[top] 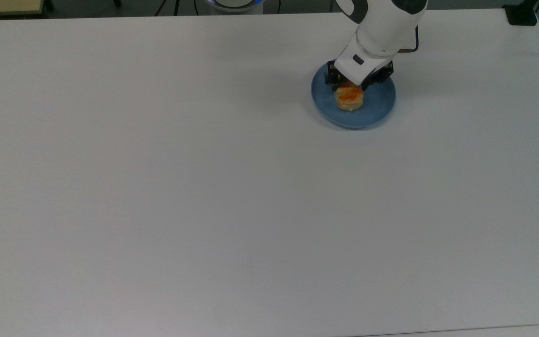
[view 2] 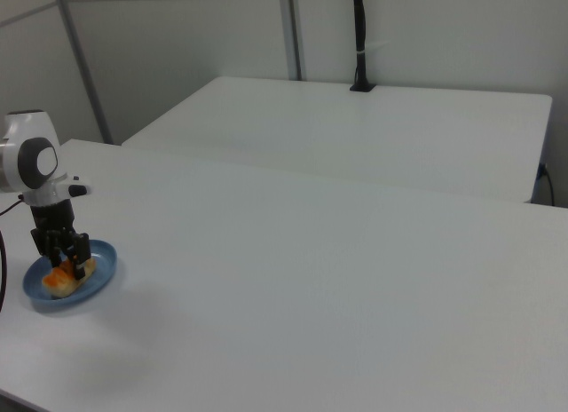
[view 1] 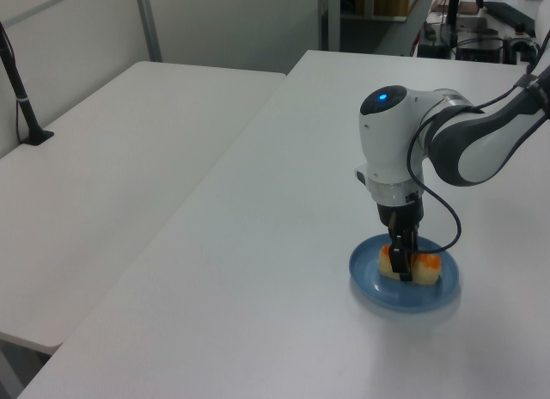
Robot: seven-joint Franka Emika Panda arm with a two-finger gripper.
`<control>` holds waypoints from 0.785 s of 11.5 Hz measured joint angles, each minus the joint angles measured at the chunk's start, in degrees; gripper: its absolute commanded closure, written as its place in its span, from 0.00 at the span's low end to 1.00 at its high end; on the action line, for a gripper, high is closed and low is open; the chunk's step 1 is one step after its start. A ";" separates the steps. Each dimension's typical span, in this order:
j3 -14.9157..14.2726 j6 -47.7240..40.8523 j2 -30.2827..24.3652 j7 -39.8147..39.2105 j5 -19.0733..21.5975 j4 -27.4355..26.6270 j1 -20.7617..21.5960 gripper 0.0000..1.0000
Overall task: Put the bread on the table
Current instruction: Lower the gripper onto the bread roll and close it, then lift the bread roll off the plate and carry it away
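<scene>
The bread (top: 349, 98) is lying on the blue plate (top: 376, 112), which is sitting on the table (top: 204, 187). The gripper (top: 353, 84) is reaching down over the plate, its jaws straddling the bread's middle; whether they are gripping cannot be told.

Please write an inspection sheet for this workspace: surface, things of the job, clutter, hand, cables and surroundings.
Surface: the table is white and bare apart from the plate.
Job's things: the bread lies on the blue plate, near the table's far edge in the top view; not yet on the table.
Clutter: nothing seen.
Hand: the hand is down at the bread, a finger on each side of it; whether the fingers press it cannot be told.
Cables: a black cable loops from the arm's wrist.
Surroundings: a second white table stands beside, with a black post on it.
</scene>
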 measured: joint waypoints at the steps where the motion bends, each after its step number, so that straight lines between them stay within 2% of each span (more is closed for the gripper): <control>1: 0.00 0.00 -0.01 -0.05 0.00 -0.05 -0.04 0.62; 4: -0.04 -0.91 -0.93 -0.72 -0.09 0.55 -0.27 0.62; 6: -0.47 -9.33 -3.57 -5.84 -0.15 5.27 -2.34 0.61; 7: -0.68 -13.62 -4.29 -10.56 -0.25 8.52 -5.09 0.61; 9: -1.17 -16.64 -4.62 -21.84 -0.98 12.86 -13.59 0.61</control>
